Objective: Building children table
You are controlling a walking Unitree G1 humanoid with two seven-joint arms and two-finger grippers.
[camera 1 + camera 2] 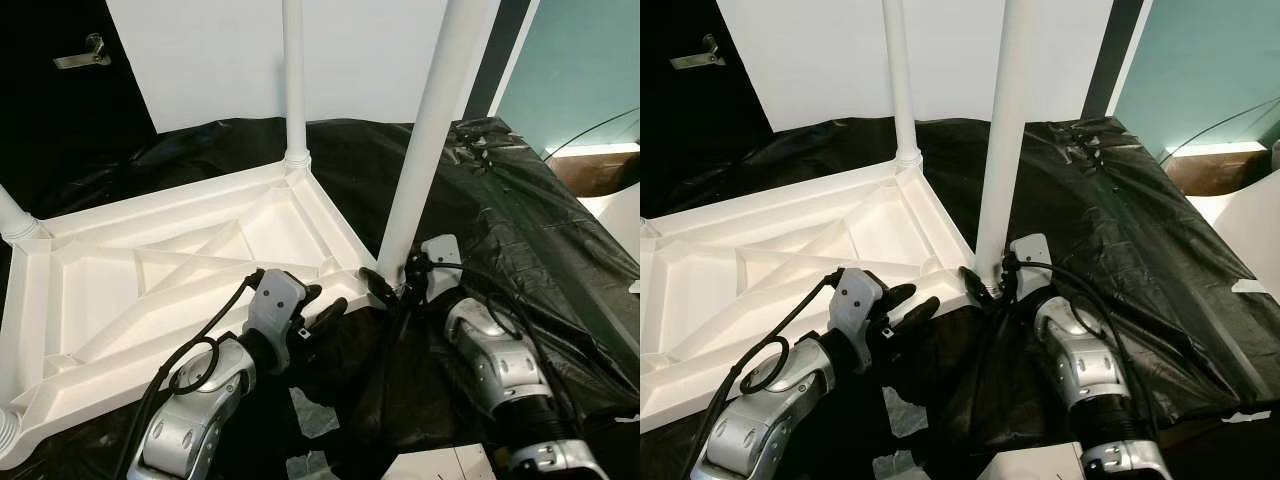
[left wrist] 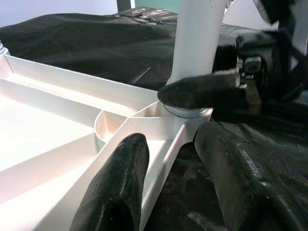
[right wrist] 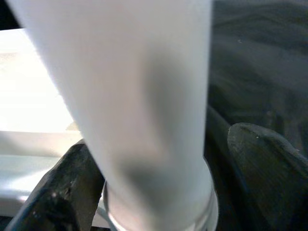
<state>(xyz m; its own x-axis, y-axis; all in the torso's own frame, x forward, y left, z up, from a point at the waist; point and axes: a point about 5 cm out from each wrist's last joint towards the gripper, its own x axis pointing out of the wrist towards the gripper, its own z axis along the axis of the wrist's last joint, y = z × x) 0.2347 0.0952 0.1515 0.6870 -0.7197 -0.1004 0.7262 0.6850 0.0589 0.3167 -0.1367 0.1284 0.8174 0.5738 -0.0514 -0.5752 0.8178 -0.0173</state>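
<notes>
The white children's table top (image 1: 150, 270) lies upside down on black plastic sheeting (image 1: 540, 230), ribbed underside up, at 9 o'clock in the head view. The right pincer (image 1: 392, 282) is open around the base of a white leg (image 1: 425, 140) standing in the corner socket at 6 o'clock. At 7 o'clock the left pincer (image 1: 325, 300), fingers (image 2: 120, 178) apart, straddles the top's edge beside that corner, and another leg (image 1: 294, 80) stands at 12 o'clock.

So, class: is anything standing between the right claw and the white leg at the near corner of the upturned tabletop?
Nothing visible. The right claw already straddles the base of the leg where it meets the tabletop corner socket.
</notes>
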